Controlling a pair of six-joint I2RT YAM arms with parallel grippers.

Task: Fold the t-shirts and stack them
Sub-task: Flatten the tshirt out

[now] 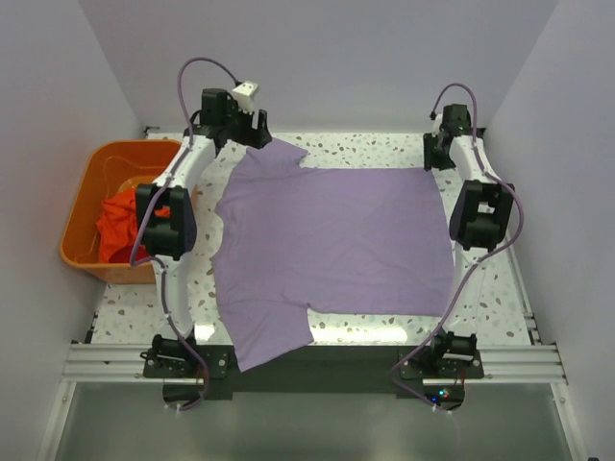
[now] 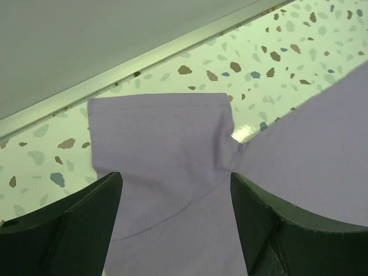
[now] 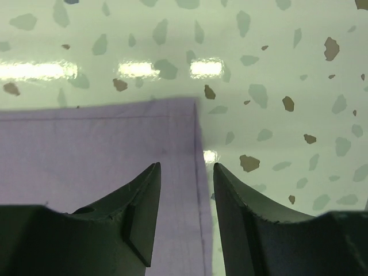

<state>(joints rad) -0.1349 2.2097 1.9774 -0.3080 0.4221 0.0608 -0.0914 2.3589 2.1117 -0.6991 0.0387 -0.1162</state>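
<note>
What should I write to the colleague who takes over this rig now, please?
The left gripper is open, its fingers above the far sleeve of the lavender t-shirt.
The right gripper is open over the far hem corner.
The lavender t-shirt lies spread flat on the table; the orange-red t-shirt is in the basket.
Done: the spreading. Left: fold both, then stack.

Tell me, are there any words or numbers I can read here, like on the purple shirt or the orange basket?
There is no text to read in any view.
The purple shirt is plain, with no print or label showing.
The orange basket and the red shirt in it show no writing.
The left arm and the right arm carry no marks that can be read.
</note>
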